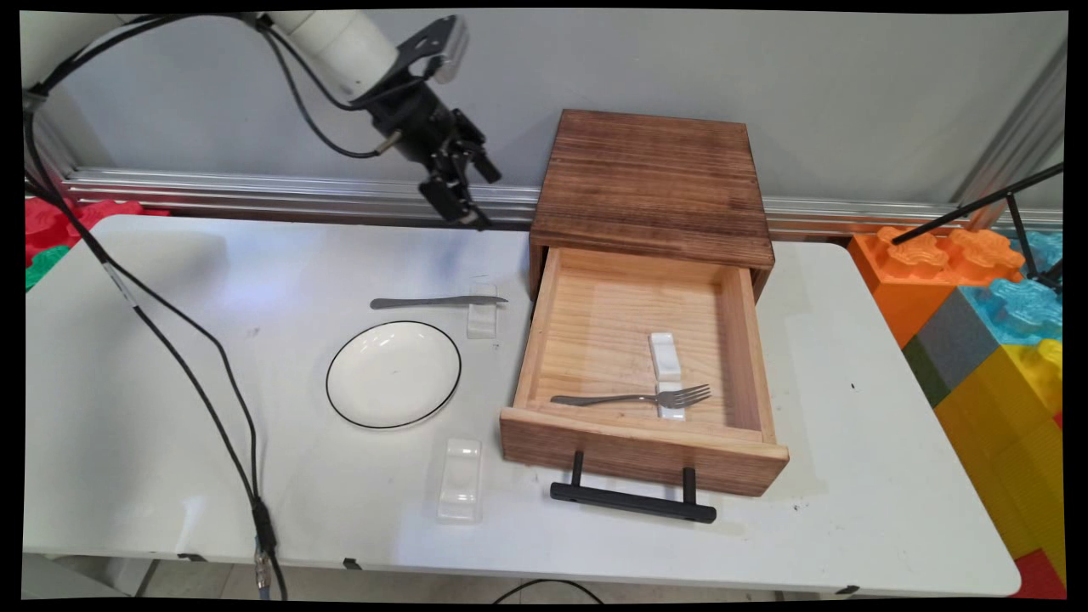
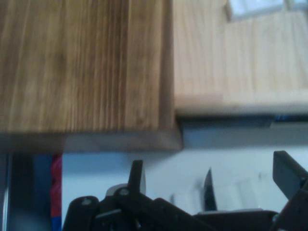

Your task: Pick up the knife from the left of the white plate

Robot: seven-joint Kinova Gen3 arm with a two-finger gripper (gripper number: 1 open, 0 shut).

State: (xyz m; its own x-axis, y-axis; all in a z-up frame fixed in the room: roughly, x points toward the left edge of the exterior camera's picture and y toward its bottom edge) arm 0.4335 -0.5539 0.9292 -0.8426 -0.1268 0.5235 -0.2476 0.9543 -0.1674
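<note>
Overhead, the gripper (image 1: 463, 183) hangs wide open and empty beside the dark-topped wooden drawer box (image 1: 650, 183), above the knife (image 1: 438, 302).

Main view bright, even diffuse light, apparently from overhead. Soft short shadows: under the drawer (image 1: 643, 374) front and its handle (image 1: 633, 500), faint one beside the plate (image 1: 393, 374). Mild sheen on the table (image 1: 170, 408) below and left of the gripper (image 1: 466, 189). Straight edges bow slightly near the frame borders. Main view sharp throughout. Hand view dimmer and soft: wooden box top (image 2: 82, 67) blurred, fingers (image 2: 137, 175) dark, near-silhouette, out of focus.
</note>
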